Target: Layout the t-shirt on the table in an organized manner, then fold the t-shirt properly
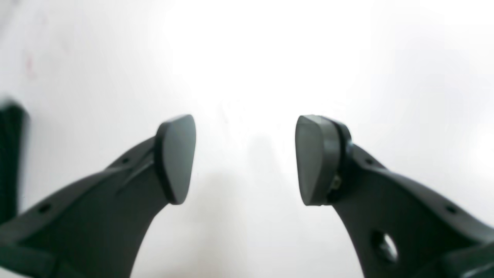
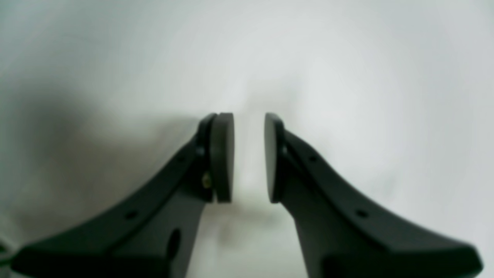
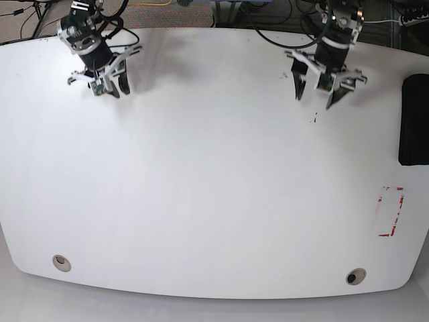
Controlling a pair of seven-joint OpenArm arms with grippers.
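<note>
The black t-shirt (image 3: 414,121) lies as a compact dark block at the right edge of the white table (image 3: 214,188), partly cut off by the frame. My left gripper (image 3: 314,100) hovers over the table's far right, left of the t-shirt and apart from it. In the left wrist view the left gripper (image 1: 245,158) is open wide over bare white. My right gripper (image 3: 117,92) hangs at the far left. Up close, the right gripper (image 2: 249,158) shows a narrow gap between its pads, with nothing in it.
A red-and-white tape rectangle (image 3: 391,211) marks the right side of the table. Two round holes (image 3: 62,262) (image 3: 355,276) sit near the front edge. Small dark specks (image 3: 315,119) lie below the left gripper. A blurred dark shape (image 1: 9,154) shows at the left wrist view's edge.
</note>
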